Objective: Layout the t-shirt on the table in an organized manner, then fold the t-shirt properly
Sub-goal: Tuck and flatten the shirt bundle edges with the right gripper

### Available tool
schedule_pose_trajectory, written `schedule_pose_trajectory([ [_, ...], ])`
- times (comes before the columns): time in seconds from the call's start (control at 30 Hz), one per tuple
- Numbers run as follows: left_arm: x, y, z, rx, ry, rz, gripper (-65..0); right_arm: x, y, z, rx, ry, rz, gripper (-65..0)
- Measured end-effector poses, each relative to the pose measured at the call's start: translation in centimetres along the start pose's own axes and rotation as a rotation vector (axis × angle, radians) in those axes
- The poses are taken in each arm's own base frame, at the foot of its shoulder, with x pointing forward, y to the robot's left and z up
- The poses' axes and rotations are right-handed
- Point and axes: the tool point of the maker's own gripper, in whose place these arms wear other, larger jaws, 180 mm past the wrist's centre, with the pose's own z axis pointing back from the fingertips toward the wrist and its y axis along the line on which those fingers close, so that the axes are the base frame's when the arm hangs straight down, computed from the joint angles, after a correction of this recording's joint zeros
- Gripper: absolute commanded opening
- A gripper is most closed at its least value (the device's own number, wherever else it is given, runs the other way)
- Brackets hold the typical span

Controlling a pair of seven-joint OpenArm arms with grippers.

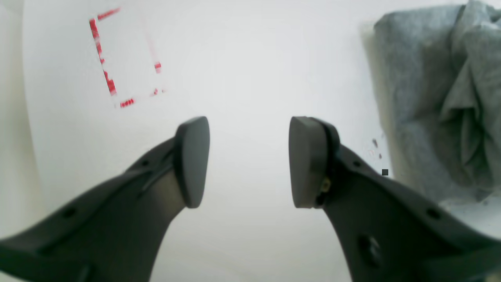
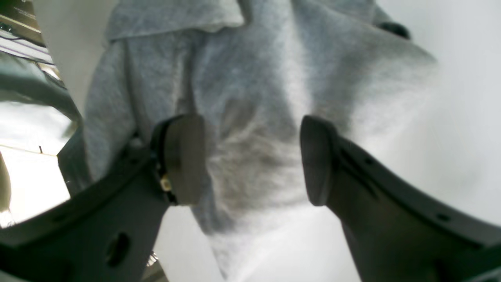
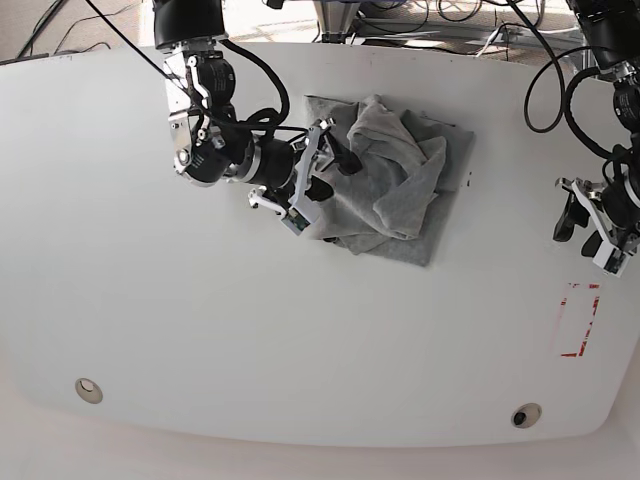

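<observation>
From my left wrist, my left claw (image 1: 249,160) stands spread over bare white tabletop (image 1: 242,62), nothing between the pads. A red dashed rectangle (image 1: 117,58) lies ahead to the left, and the shirt (image 1: 438,94) sits bunched at the right edge of view, its near border just beside my right-hand finger but apart from it — plenty of open white between and ahead.

From my right wrist, my right claw (image 2: 252,158) is spread too, both pads over the grey shirt (image 2: 254,90). Cloth fills the gap behind them; whether the pads touch it I cannot tell. White tabletop (image 2: 450,117) opens to the right.

From the base view, the shirt (image 3: 395,185) lies crumpled near the far middle of the tabletop (image 3: 250,330). My right claw (image 3: 305,180) sits at its left border; my left claw (image 3: 600,225) hangs well apart, near the tabletop's right edge, above the red rectangle (image 3: 580,320). Two grommets (image 3: 88,389) sit by the near edge — wide free room in front.
</observation>
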Motion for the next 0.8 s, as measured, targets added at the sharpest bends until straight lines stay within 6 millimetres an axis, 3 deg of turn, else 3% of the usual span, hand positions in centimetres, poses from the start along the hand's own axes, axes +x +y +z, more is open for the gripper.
schedule_pose_trajectory([
  [0.23,-1.7,1.1,1.3,0.040,0.012,0.049,-34.9,2.3,4.1,-2.4,0.116,-0.049,0.016,-28.5],
  [0.37,-2.4,2.8,2.5,0.100,0.023,0.072,-34.9,3.4,4.0,-4.1,0.144,-0.054,0.006,-28.5],
  [0.7,-2.3,4.1,3.6,0.140,-0.001,0.095,-34.9,6.5,3.9,-9.0,0.221,-0.091,-0.070,-28.5],
  [0.8,-2.5,4.7,4.1,0.163,0.002,0.102,-34.9,8.6,3.2,-9.9,0.221,-0.098,-0.066,-28.5],
])
